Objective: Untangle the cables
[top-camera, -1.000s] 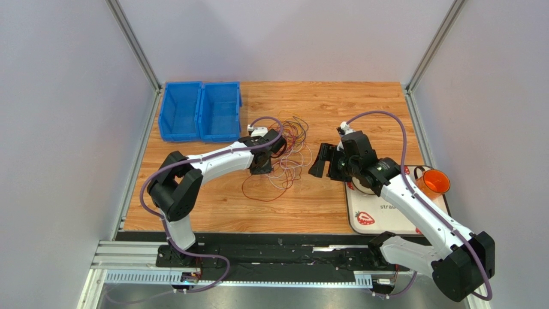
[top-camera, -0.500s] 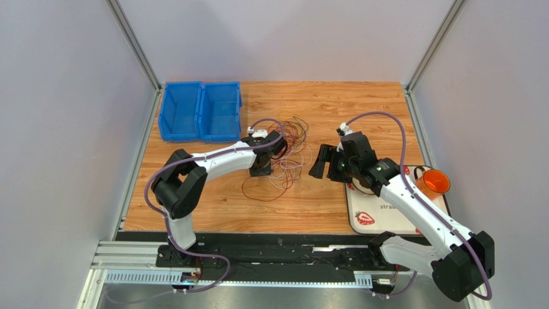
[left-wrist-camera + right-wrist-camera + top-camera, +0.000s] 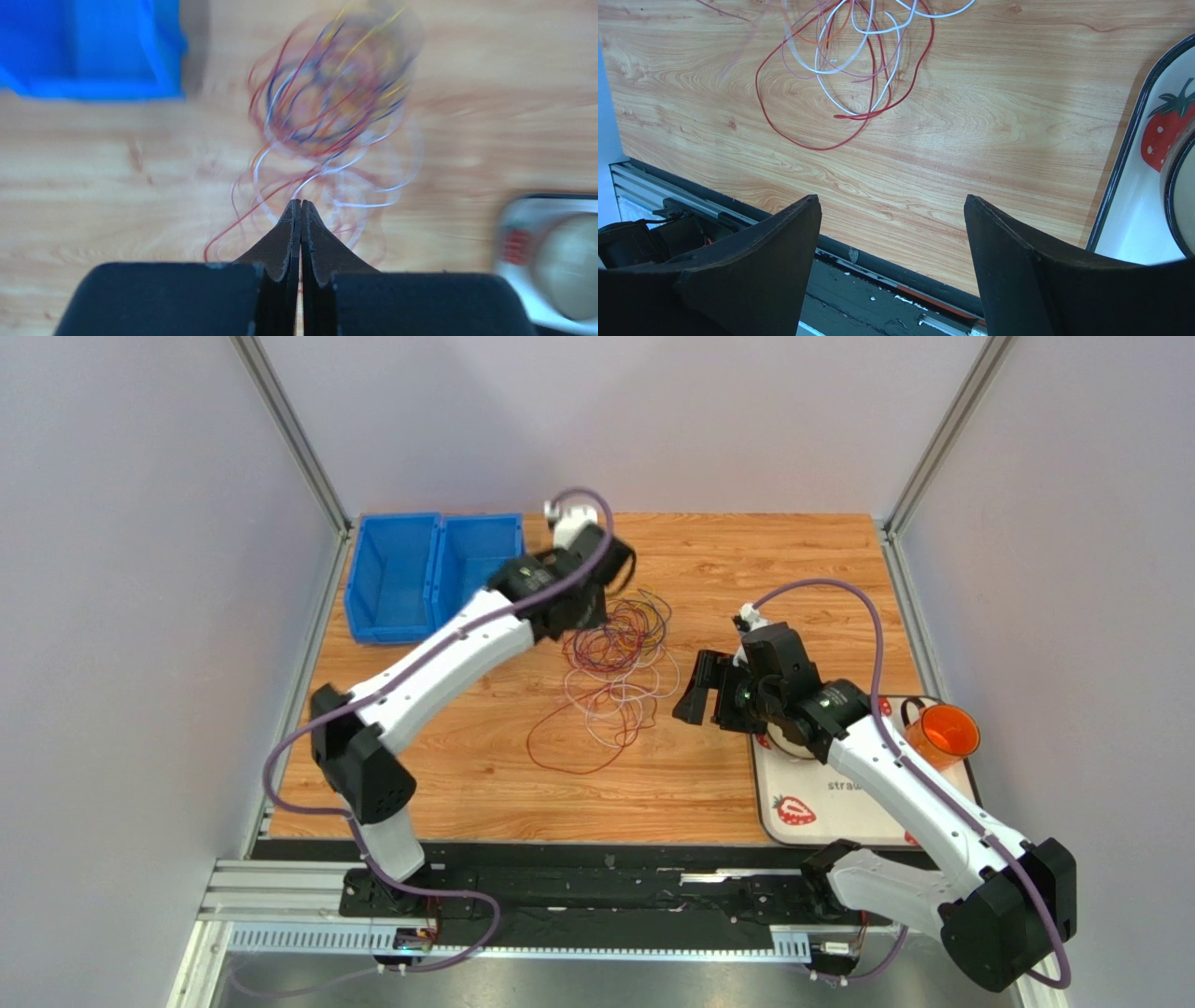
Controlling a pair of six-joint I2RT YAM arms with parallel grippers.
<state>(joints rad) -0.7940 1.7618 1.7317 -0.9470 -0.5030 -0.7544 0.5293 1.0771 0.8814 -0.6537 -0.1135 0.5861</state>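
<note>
Cables (image 3: 617, 651) sit in one knotted heap mid-frame, nothing separated yet. Left gripper (image 3: 300, 210) pressed closed above them, any pinched strand unclear; right gripper (image 3: 892, 203) gapes wide, empty.

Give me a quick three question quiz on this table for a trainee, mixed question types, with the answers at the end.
1. Fill in: the ___ jaws are pinched together above the cables.
2. True or false: the right jaws are shut on a cable.
3. What colour are the two bins at the table's far left? A green, B blue, C red.

Key
1. The left jaws.
2. False: the right jaws stand wide open with nothing between them.
3. B.
</note>
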